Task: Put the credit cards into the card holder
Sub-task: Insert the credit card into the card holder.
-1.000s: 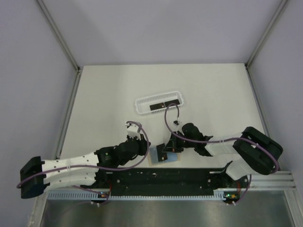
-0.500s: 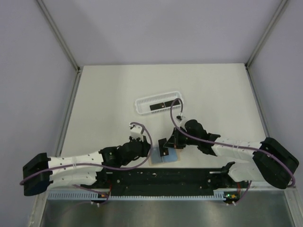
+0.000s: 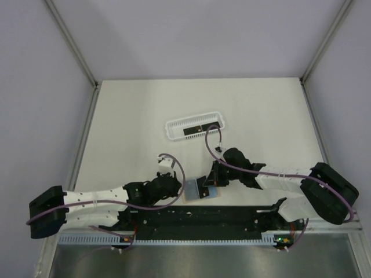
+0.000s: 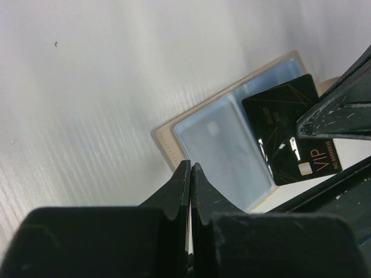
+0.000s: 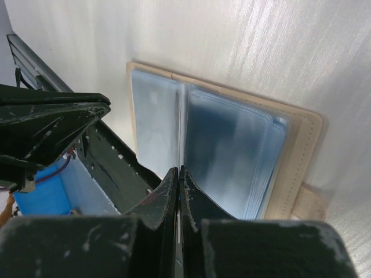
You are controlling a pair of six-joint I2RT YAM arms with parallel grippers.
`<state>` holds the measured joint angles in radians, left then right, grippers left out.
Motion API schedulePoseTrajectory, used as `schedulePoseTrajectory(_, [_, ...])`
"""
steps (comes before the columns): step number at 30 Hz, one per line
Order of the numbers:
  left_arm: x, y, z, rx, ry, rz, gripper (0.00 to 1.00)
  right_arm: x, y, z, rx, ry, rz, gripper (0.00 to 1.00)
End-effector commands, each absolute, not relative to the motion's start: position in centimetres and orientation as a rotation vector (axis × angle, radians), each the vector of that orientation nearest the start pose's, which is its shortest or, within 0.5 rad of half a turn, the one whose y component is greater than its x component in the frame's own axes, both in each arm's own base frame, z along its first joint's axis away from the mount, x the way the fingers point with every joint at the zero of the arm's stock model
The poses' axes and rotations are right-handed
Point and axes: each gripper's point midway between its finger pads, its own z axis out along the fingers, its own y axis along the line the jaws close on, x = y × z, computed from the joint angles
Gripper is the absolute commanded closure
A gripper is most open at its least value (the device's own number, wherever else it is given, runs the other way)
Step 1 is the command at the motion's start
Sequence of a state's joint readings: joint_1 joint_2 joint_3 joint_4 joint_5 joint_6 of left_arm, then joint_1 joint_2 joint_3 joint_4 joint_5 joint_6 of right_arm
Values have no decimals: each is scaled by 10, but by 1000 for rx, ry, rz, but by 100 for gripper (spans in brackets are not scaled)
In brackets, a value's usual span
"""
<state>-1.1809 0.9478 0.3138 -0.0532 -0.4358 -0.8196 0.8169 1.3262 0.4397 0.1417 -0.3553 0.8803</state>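
- The card holder (image 3: 193, 191) lies on the table (image 3: 127, 127), close to its near edge and just beyond your arm bases.
- Your left gripper (image 3: 179, 188) is just left of the holder, and your right gripper (image 3: 210, 184) is over its right part.
- One credit card (image 4: 290, 130) sits over the holder's side nearer your right gripper, touching that gripper.
- The basket (image 3: 174, 132) lies behind the holder, well apart from it.
- Two more credit cards lie inside the basket.

Laboratory robot test cell: a bare white table (image 3: 127, 116) enclosed by plain pale walls (image 3: 203, 35) and aluminium frame struts (image 3: 74, 46), with a cabled left arm (image 3: 93, 202) and right arm (image 3: 284, 179) bolted to a black base rail (image 3: 197, 217).
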Motion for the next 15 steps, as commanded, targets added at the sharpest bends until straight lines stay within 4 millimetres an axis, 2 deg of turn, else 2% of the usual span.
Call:
schedulePoseTrajectory(1, [136, -236, 40, 160, 2295, -673, 100, 148, 294, 49, -121, 2579, 1243, 100])
schedulePoseTrajectory(15, [115, -232, 17, 192, 2401, -713, 100, 149, 291, 45, -107, 2592, 1261, 100])
